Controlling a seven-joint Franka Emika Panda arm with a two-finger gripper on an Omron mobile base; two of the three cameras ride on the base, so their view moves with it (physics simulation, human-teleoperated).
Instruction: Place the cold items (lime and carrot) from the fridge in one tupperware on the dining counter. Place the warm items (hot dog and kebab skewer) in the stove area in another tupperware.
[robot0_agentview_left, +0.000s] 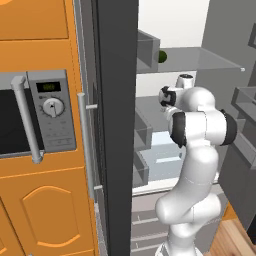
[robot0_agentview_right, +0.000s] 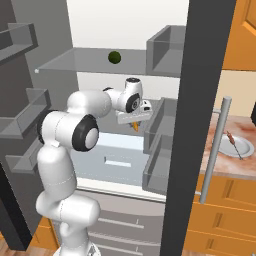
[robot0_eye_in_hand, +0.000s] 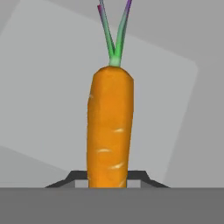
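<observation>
An orange carrot (robot0_eye_in_hand: 110, 127) with green and purple stalks stands between my gripper's (robot0_eye_in_hand: 109, 177) dark fingertips (robot0_eye_in_hand: 141, 176), which are shut on its lower end. In the right base view my gripper (robot0_agentview_right: 134, 119) reaches into the open fridge above the middle shelf, and the carrot's (robot0_agentview_right: 135, 126) orange tip shows under the hand. The dark green lime (robot0_agentview_right: 114, 57) rests on the upper glass shelf (robot0_agentview_right: 75, 62); it also shows at the shelf's left end (robot0_agentview_left: 162, 56). A kebab skewer (robot0_agentview_right: 233, 141) lies on a white plate (robot0_agentview_right: 248, 147) on the counter to the fridge's right.
The dark fridge door (robot0_agentview_right: 200, 125) with its long handle (robot0_agentview_right: 216, 150) stands open on the right, with grey door bins (robot0_agentview_right: 160, 150) close beside my hand. A microwave (robot0_agentview_left: 35, 115) sits in orange cabinets on the left. A clear drawer (robot0_agentview_right: 115, 155) lies below the arm.
</observation>
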